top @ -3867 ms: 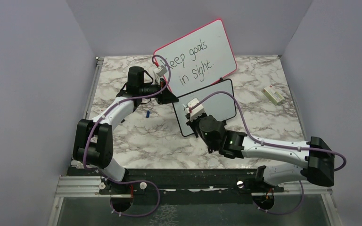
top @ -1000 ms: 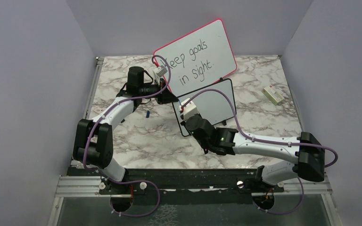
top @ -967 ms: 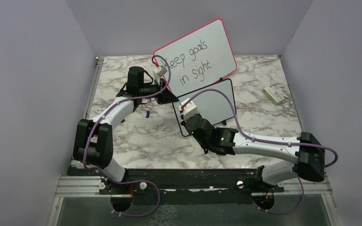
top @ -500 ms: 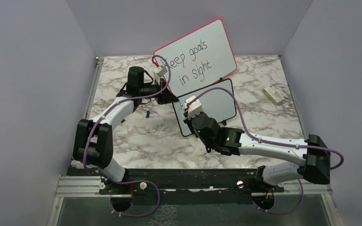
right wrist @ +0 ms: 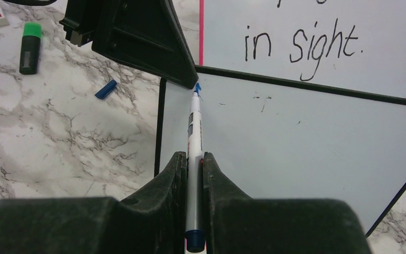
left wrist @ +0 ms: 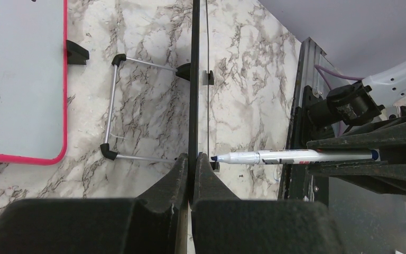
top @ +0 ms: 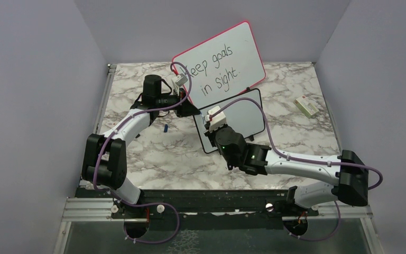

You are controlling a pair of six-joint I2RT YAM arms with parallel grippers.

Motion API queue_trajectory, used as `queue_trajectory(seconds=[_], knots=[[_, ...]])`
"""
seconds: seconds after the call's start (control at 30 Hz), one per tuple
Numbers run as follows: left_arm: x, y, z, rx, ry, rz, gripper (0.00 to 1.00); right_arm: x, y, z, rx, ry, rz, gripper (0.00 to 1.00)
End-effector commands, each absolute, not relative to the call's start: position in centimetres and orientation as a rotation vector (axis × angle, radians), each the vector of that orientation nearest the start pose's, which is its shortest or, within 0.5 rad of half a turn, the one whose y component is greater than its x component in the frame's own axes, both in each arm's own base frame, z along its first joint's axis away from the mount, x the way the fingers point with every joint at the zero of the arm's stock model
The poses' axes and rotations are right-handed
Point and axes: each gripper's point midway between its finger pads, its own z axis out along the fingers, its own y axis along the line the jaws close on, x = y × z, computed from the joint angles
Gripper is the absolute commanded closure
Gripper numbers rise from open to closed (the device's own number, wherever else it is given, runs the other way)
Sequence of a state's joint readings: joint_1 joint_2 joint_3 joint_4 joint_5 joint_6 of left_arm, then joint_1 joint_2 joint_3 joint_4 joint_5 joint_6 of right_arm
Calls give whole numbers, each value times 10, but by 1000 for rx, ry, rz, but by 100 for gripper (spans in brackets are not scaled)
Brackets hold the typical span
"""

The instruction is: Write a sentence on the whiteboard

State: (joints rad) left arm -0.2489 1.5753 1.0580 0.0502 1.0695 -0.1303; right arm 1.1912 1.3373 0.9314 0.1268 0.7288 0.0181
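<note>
The whiteboard [top: 240,117], small and black-framed, stands tilted in the middle of the table. My left gripper [top: 189,110] is shut on its upper left edge, which the left wrist view shows as a thin black line [left wrist: 194,79] between the fingers [left wrist: 178,172]. My right gripper [right wrist: 193,157] is shut on a white marker [right wrist: 194,127]. Its blue tip touches the board's face [right wrist: 296,148] at the top left corner, right beside the left gripper's finger. The sentence is out of view; only a short blue stroke and faint specks show on the board.
A larger pink-framed board [top: 219,66] with black writing leans behind, on a wire stand [left wrist: 111,106]. A blue cap [top: 165,128] lies left of the small board, with a green marker [right wrist: 30,47] beyond it. A small box [top: 306,106] lies far right.
My right wrist has shifted slightly up and left along the board's left part, keeping the marker. The left arm and the board have not moved.
</note>
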Motion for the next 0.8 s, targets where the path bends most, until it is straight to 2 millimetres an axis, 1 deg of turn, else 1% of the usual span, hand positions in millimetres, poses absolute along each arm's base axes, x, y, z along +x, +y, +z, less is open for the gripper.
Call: queue_trajectory(seconds=[0.0,0.77], knots=[[321,-247,200,822,1854,-1354,100,262,322,235,-508,1671,154,99],[319,-247,200,823,1855,-1361,100,272,324,234,-486,1667,125,99]])
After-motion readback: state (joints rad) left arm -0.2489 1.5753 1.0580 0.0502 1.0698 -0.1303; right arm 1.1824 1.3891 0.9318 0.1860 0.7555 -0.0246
